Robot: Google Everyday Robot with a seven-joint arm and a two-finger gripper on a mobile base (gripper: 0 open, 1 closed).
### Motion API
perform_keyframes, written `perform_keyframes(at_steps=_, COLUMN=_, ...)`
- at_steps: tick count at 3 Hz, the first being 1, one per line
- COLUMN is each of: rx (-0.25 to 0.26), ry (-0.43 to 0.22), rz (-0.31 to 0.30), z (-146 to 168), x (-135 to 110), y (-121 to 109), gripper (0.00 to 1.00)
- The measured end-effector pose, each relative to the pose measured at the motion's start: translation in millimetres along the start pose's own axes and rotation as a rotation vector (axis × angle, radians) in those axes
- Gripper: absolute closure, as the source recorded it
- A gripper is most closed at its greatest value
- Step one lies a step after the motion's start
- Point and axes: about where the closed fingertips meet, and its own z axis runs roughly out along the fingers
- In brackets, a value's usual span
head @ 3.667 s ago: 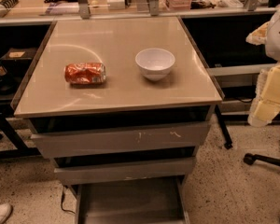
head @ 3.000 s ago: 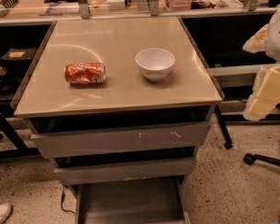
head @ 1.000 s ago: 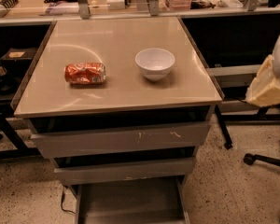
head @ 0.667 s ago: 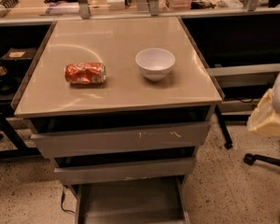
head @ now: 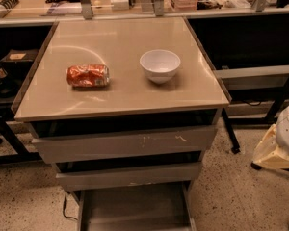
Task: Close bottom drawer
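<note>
1. A tan-topped bench (head: 120, 100) is seen in the middle of the frame, with three grey metal drawers stacked below its front edge.
2. The bottom drawer (head: 135, 210) is found at the lower centre of the frame, below the other two. It is pulled well out, so that its flat floor and thin side walls are exposed. Its near end is cut off by the lower edge of the frame.
3. The mid-width drawer (head: 129, 175) is set directly above it and the widest drawer (head: 125, 145) above that, the latter marked with white scratches on its front. A dark gap is visible over each of them.
4. A crushed orange can (head: 87, 75) is laid on its side on the left part of the bench top.
5. A white bowl (head: 160, 65) is stood upright to the right of the can, well apart from it.
6. The gripper (head: 278, 146) is seen at the right edge of the frame, at about the height of the bench top, well apart from the bench and from all three drawers. Nothing is seen to be held in it, and how far it is parted cannot be made out.
7. A cluttered shelf (head: 48, 13) is seen running across the top of the frame behind the bench.
</note>
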Motion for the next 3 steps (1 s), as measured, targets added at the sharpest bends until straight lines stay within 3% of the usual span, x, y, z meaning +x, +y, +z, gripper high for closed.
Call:
perform_keyframes(at_steps=1, rx=-0.022, ry=-0.026, rz=0.013, z=28, x=4, y=12, gripper=1.00)
perform_keyframes(at_steps=3, rx=-0.136, ry=-0.018, rz=0.130, z=185, x=29, y=55, gripper=1.00)
